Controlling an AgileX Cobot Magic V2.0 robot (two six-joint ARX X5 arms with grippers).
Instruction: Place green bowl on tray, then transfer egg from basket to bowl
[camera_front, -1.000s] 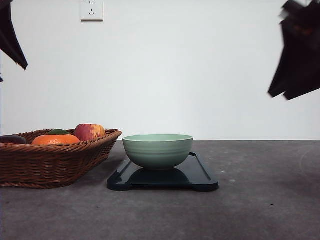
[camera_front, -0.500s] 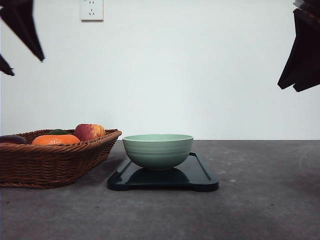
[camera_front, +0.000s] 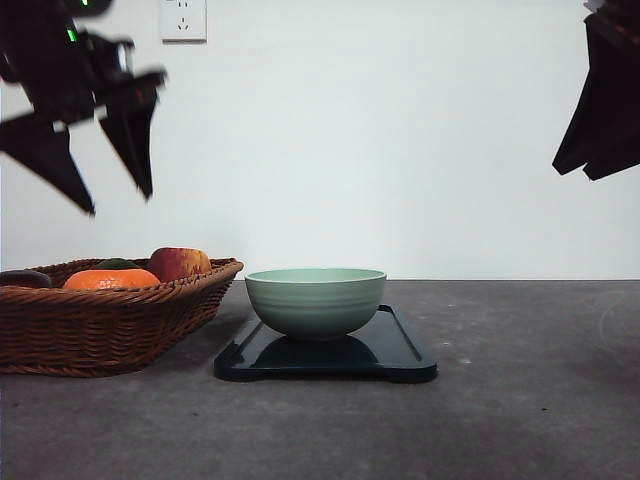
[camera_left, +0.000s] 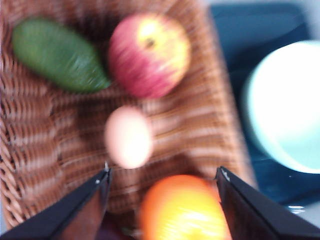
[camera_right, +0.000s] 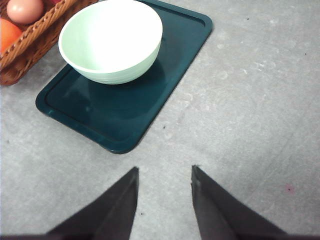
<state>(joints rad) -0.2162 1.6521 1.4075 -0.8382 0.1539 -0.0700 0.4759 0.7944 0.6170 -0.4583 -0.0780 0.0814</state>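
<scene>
The green bowl (camera_front: 315, 300) stands upright on the dark tray (camera_front: 405, 352), right of the wicker basket (camera_front: 100, 330). The egg (camera_left: 128, 137) lies on the basket floor (camera_left: 45, 150) between an apple and an orange. My left gripper (camera_front: 119, 203) hangs open high above the basket. In the left wrist view the left gripper (camera_left: 163, 172) has nothing between its fingers, and the egg lies just beyond the fingertips. My right gripper (camera_front: 578, 172) hangs high at the far right. In the right wrist view the right gripper (camera_right: 164, 170) is open and empty over bare table, short of the tray (camera_right: 125, 110), the bowl (camera_right: 111, 37) and the egg (camera_right: 25, 10).
The basket also holds a red-yellow apple (camera_left: 149, 47), an orange (camera_left: 182, 210) and a long green fruit (camera_left: 57, 55). The bowl (camera_left: 287, 110) sits close beside the basket's right rim. Grey table (camera_front: 530, 400) stretches to the right of the tray. A wall socket (camera_front: 183, 19) is behind.
My left gripper has swung down and to the right, coming over the basket. The right gripper has shifted slightly up and to the right. Bowl, tray and basket have stayed put.
</scene>
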